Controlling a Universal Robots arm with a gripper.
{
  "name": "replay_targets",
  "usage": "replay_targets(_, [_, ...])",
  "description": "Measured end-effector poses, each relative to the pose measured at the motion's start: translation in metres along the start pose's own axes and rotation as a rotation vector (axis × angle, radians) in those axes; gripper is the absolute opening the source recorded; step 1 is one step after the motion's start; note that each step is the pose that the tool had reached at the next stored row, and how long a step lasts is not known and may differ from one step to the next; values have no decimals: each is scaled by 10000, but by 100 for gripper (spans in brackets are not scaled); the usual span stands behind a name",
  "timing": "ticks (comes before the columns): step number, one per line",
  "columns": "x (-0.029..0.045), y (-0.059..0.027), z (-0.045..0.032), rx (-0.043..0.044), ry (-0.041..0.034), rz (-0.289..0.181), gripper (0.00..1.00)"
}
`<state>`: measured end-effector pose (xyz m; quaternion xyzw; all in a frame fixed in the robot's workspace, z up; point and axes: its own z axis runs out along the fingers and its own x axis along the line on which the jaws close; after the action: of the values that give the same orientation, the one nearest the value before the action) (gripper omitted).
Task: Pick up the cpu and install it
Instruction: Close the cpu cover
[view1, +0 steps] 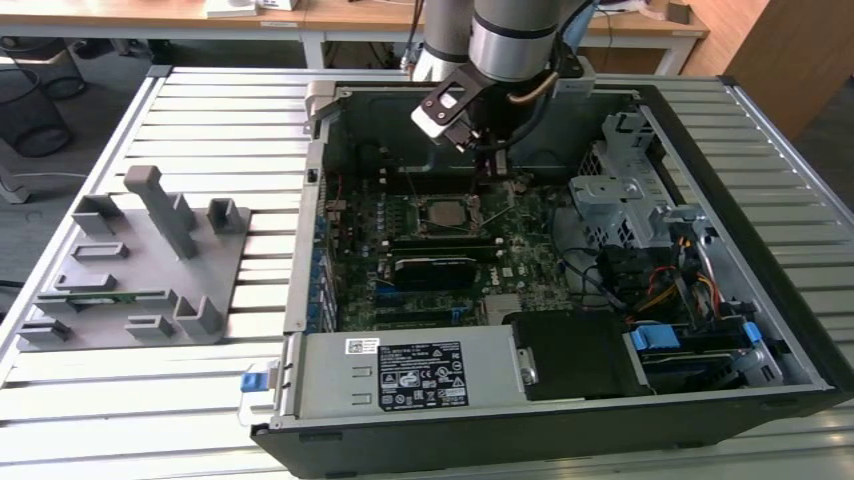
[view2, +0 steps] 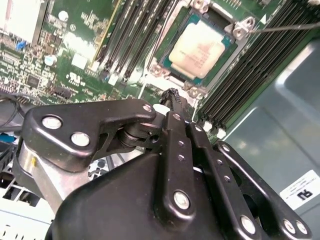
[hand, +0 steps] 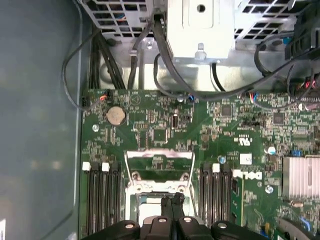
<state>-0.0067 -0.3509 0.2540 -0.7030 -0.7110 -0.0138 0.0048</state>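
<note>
- Cpu (view2: 197, 52) is seen lying flat in its socket (view2: 159, 70) on the motherboard (view2: 75, 60), silver top up, between two banks of memory slots (view2: 250, 75).
- The gripper (view2: 174, 97) is clenched, its fingers pressed together with nothing grasped.
- In the exterior view the gripper (view1: 491, 165) is held over the open computer case (view1: 747, 330), above the motherboard's far edge.

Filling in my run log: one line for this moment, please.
tool: shut, beside socket | cpu: lying in socket
</note>
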Motion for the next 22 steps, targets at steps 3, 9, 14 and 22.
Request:
replay_targets(3, [0, 22, -8, 4, -4, 0, 11])
replay_targets(9, [2, 30, -79, 4, 0, -1, 11])
replay_targets(14, [1, 99, -82, 5, 2, 1, 11])
replay_targets(22, [1, 173, -122, 11, 0, 2, 11])
